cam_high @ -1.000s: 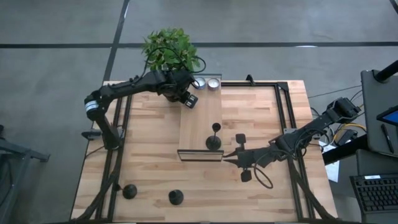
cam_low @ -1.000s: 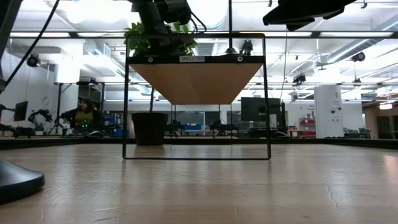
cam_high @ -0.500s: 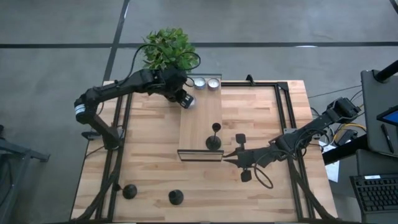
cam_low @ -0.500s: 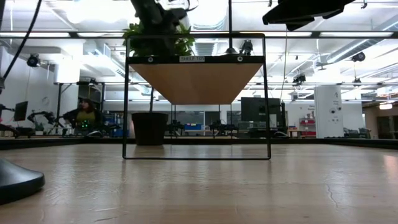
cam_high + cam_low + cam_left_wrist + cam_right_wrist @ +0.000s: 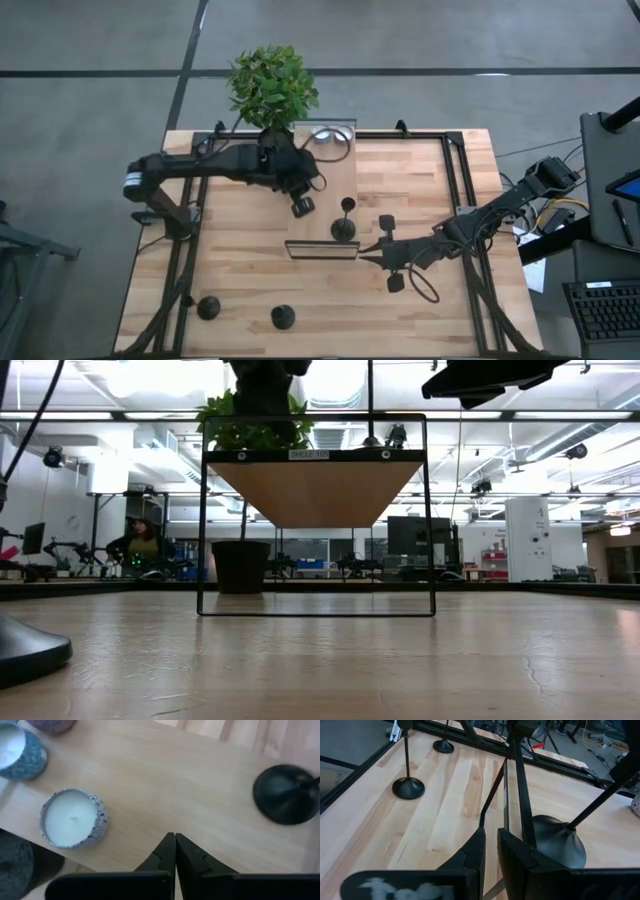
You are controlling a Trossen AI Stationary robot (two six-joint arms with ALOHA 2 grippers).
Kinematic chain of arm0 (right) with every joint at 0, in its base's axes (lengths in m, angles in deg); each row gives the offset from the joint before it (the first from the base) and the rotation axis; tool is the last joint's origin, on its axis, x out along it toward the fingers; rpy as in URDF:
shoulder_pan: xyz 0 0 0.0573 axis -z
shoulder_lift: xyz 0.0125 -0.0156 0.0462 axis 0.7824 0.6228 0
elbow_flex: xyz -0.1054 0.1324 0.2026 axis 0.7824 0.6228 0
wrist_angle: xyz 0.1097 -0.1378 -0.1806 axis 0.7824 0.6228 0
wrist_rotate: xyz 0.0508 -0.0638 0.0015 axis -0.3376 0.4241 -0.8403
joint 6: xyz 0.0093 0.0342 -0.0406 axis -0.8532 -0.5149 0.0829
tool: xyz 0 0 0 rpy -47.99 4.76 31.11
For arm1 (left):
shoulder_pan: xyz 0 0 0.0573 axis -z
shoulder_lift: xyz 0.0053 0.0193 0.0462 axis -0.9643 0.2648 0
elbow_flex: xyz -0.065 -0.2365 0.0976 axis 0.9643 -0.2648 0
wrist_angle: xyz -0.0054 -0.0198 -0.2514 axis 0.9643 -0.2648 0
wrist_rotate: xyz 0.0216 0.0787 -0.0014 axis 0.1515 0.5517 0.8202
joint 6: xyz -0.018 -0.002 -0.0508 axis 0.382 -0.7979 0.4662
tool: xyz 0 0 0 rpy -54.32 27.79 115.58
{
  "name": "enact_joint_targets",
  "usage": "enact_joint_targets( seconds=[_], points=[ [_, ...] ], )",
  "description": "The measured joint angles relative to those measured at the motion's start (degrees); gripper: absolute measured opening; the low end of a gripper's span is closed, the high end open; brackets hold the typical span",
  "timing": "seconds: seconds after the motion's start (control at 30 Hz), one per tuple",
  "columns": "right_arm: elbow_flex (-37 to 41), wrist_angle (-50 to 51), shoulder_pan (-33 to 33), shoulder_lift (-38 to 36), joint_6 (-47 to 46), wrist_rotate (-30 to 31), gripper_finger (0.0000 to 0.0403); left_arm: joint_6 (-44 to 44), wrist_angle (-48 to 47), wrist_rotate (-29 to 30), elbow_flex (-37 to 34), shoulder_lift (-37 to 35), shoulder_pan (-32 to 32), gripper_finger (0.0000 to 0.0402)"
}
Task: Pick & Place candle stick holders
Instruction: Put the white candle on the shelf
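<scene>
One black candle stick holder [image 5: 343,228] stands on its round base on the raised wooden shelf [image 5: 322,185]; its base also shows in the left wrist view [image 5: 286,794]. Two more holders [image 5: 208,307] [image 5: 283,317] stand on the table near its front edge. My left gripper [image 5: 301,204] hangs shut and empty over the shelf, left of the holder on it; its shut fingers show in the left wrist view [image 5: 175,842]. My right gripper [image 5: 368,249] is shut and empty at the shelf's near right corner, by the black frame post [image 5: 517,775].
Three candles in patterned cups sit at the shelf's far end. A green plant [image 5: 273,85] stands on the table at its far edge. The shelf's black frame [image 5: 316,520] rises from the table's middle. Bare wood lies to the left and right of the shelf.
My left gripper has swung from the shelf's far end, beside the candles, toward the table's near edge and now hangs over the shelf's middle, shut. The holders and my right arm have stayed put.
</scene>
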Motion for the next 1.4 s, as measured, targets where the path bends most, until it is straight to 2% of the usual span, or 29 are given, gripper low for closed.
enact_joint_targets(
  seconds=[0.17,0.3,0.4,0.7,0.97,1.13,1.27,1.4],
  points=[
    [0.02,-0.82,0.0,0.0,-0.03,-0.02,0.0044,-0.36,-0.1,5.4,-1.27,1.59,0.87,0.0002],
    [0.02,-0.82,-0.02,0.0,-0.01,-0.02,0.0044,-5.57,0.02,6.26,-4.03,1.78,0.84,0.0002],
    [0.18,-0.82,-0.02,0.0,0.01,-0.02,0.0045,-5.73,0.35,10.93,-6.66,1.87,0.64,0.0001],
    [0.33,-0.87,-0.02,0.0,-0.03,-0.02,0.0044,-8.31,9.76,13.47,-12.54,1.81,-0.47,0.0002],
    [0.45,-0.87,-0.02,0.0,-0.21,-0.02,0.0045,-8.66,12.36,22.59,-13.2,1.67,-0.62,0.0002],
    [0.68,-0.91,-0.02,0.0,-0.21,-0.02,0.0043,-9.1,14.58,23.32,-13.2,1.57,-1.71,0.0001],
    [0.68,-0.91,-0.02,0.0,-0.43,-0.02,0.0044,-5.83,14.6,25.33,-13.2,1.54,-3.55,0.0001],
    [0.68,-0.89,-0.02,0.0,-0.45,-0.02,0.0043,-5.91,14.67,23.58,-13.2,1.43,-3.65,0.0002]
  ],
)
